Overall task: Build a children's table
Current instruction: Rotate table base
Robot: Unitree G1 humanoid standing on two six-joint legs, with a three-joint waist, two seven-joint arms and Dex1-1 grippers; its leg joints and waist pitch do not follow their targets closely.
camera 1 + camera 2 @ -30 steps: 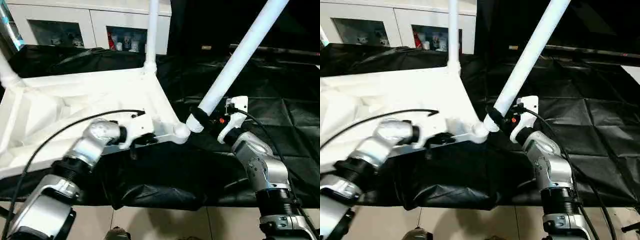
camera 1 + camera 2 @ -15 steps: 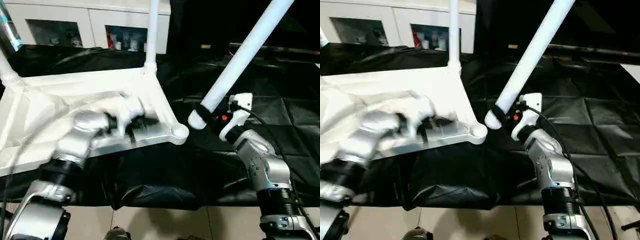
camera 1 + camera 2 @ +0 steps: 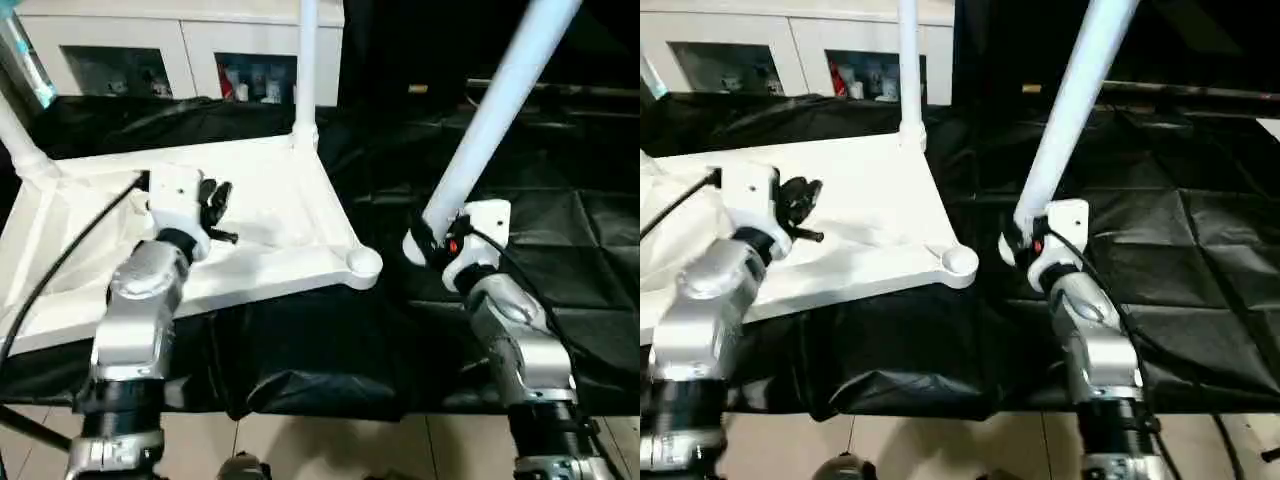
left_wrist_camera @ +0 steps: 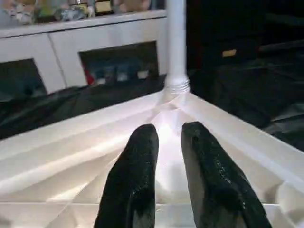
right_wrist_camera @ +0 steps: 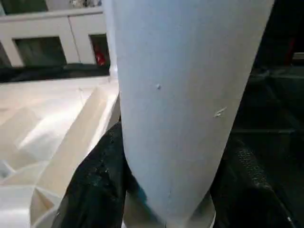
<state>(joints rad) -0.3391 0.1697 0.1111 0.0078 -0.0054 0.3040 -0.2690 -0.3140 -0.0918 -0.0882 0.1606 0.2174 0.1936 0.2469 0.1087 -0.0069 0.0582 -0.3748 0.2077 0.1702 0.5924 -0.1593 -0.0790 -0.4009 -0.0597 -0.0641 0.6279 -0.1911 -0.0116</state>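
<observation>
**Right gripper holds leg beside empty corner socket**

Table top [image 3: 270,225] lies underside-up on black-draped work table [image 3: 560,240]. Right gripper [image 3: 432,240] clamps a loose leg [image 3: 490,120] just right of the socket [image 3: 362,262]. Left gripper [image 3: 214,200] hovers above the top, fingers [image 4: 137,175] slightly parted, empty.

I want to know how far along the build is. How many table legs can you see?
3. One leg stands in the tabletop's far corner, one in its far-left corner, and one is held by the right gripper beside the near corner socket. A fourth may be out of sight.
</observation>
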